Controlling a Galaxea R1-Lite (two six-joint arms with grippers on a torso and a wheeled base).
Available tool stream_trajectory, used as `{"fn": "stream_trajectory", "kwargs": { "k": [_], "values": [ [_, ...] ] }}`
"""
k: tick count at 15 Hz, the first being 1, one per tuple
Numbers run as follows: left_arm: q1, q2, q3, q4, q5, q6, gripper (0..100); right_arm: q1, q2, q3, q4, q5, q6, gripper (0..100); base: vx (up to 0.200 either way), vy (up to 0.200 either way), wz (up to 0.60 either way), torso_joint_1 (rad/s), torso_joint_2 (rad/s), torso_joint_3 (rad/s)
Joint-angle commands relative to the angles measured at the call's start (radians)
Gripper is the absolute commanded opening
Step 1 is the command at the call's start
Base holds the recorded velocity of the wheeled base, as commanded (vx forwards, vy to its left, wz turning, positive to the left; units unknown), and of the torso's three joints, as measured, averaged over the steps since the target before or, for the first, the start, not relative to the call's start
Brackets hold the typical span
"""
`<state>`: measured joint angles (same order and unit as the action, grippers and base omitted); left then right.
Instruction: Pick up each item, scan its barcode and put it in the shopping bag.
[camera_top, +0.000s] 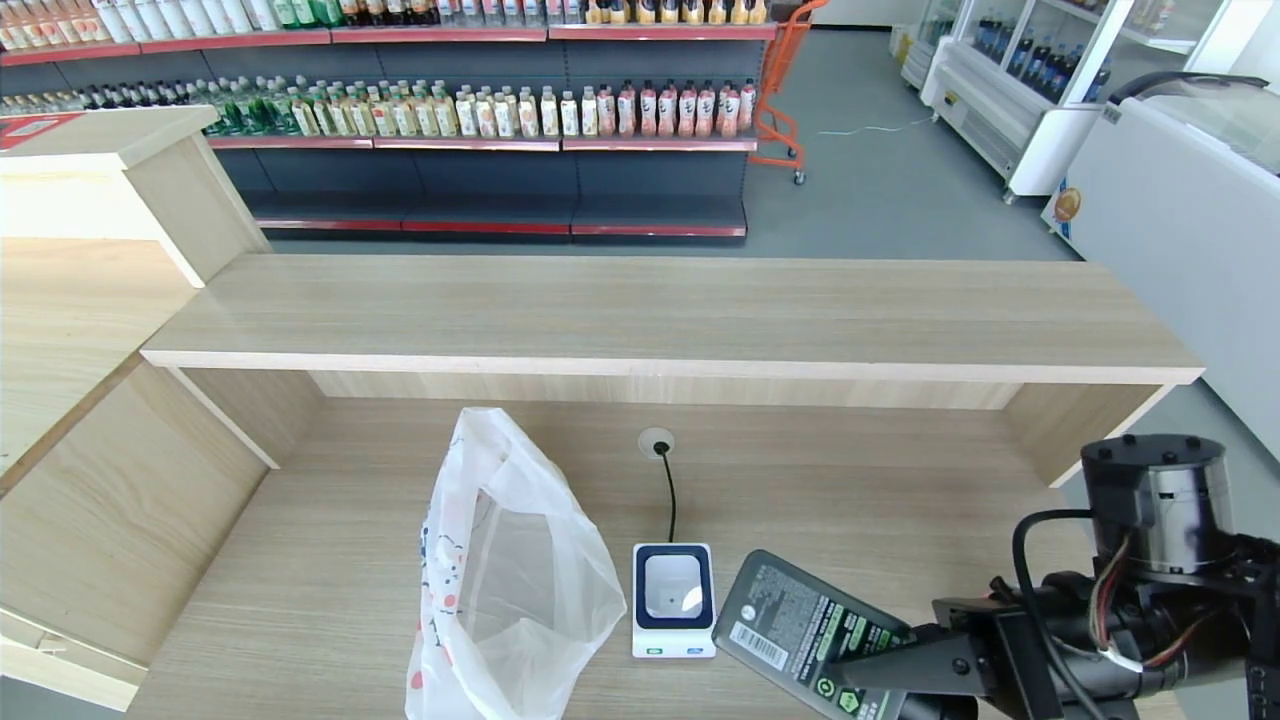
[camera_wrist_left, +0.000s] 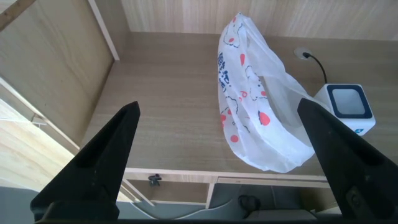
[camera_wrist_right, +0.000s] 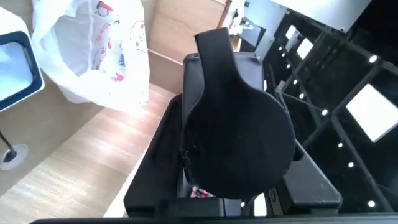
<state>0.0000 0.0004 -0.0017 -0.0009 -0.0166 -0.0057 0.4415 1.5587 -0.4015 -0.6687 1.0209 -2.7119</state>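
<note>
- Right gripper (camera_top: 885, 672) was clamped on the dark pouch (camera_top: 800, 625), barcode face up, just to the right of the scanner (camera_top: 673, 598).
- Left gripper (camera_wrist_left: 219, 109) hung above the counter (camera_top: 850, 500), fingers spread and holding nothing.
- Shopping bag (camera_top: 510, 580) stood open just left of the scanner.

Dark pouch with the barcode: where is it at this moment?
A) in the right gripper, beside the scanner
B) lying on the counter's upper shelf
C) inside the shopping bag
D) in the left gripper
A: the right gripper holds the dark pouch next to the scanner, outside the shopping bag.
</note>
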Motion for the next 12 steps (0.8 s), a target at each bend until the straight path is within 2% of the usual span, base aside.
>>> {"fn": "stream_trajectory", "kwargs": {
  "k": [1,12],
  "values": [
    [0.000,0.000,0.000,-0.001,0.000,0.000,100,0.043,-0.019,-0.013,-0.002,0.001,-0.003,0,0.000,0.000,0.00,0.000,0.00,0.000],
    [0.000,0.000,0.000,-0.001,0.000,0.000,100,0.052,-0.011,-0.020,-0.003,0.002,-0.003,0,0.000,0.000,0.00,0.000,0.00,0.000]
  ]
}}
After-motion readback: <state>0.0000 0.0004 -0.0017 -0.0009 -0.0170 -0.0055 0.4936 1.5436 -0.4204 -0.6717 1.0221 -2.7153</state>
